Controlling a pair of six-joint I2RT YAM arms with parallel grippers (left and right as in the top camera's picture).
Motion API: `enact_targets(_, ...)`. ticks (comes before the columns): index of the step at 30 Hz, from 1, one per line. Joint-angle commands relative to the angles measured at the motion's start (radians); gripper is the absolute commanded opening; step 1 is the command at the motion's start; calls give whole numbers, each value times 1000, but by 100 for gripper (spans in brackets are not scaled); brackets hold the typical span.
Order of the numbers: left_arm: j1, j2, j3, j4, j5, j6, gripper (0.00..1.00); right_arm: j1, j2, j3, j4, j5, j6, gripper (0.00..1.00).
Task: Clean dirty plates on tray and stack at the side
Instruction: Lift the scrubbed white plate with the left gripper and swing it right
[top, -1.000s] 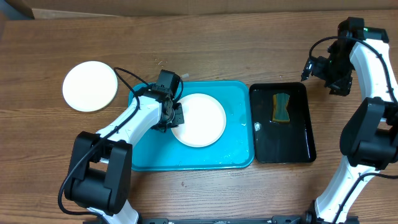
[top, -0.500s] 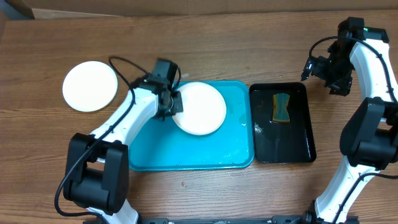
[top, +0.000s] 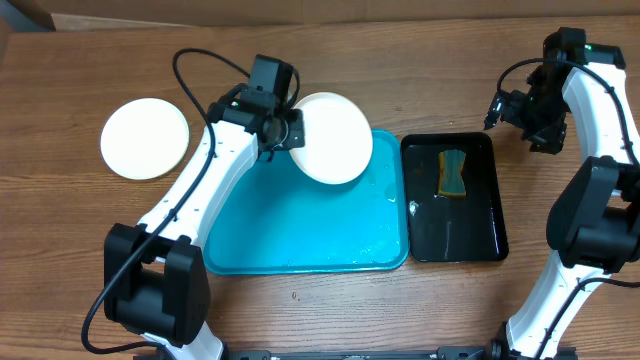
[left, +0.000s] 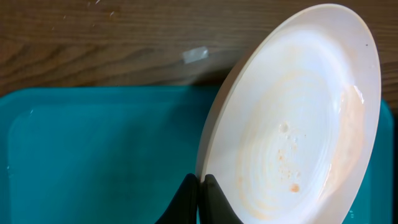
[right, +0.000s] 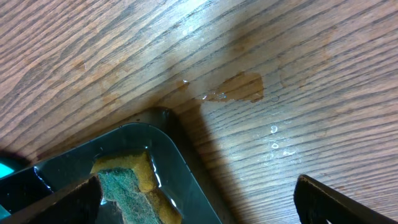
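My left gripper (top: 291, 134) is shut on the left rim of a white plate (top: 332, 137) and holds it lifted and tilted over the far edge of the turquoise tray (top: 300, 225). In the left wrist view the fingers (left: 201, 186) pinch the plate's rim (left: 292, 118); faint orange specks show on its face. The tray (left: 99, 155) lies below it. Another plate (top: 145, 138) lies on the table at the far left. My right gripper (top: 520, 112) is open and empty, held high at the far right above the table.
A black tray (top: 455, 197) with water and a yellow-green sponge (top: 453, 172) stands right of the turquoise tray; the sponge also shows in the right wrist view (right: 127, 186). Water drops lie on the wood (right: 239, 90) near it. The turquoise tray is wet.
My left gripper has lifted the white plate off the tray and carried it toward the far edge, tilting it. The right arm has not moved.
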Motion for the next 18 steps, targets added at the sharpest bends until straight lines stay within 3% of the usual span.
enact_targets(1,-38,-26,61,0,3,29,4,1,-35,16,3,0,4,100)
enact_targets(12,-196,-26,117,42,-5,29,4,1,-35,16,3,0,4,100)
enact_targets(18,-343,-26,117,93,-195,26,4,1,-35,16,3,0,4,100)
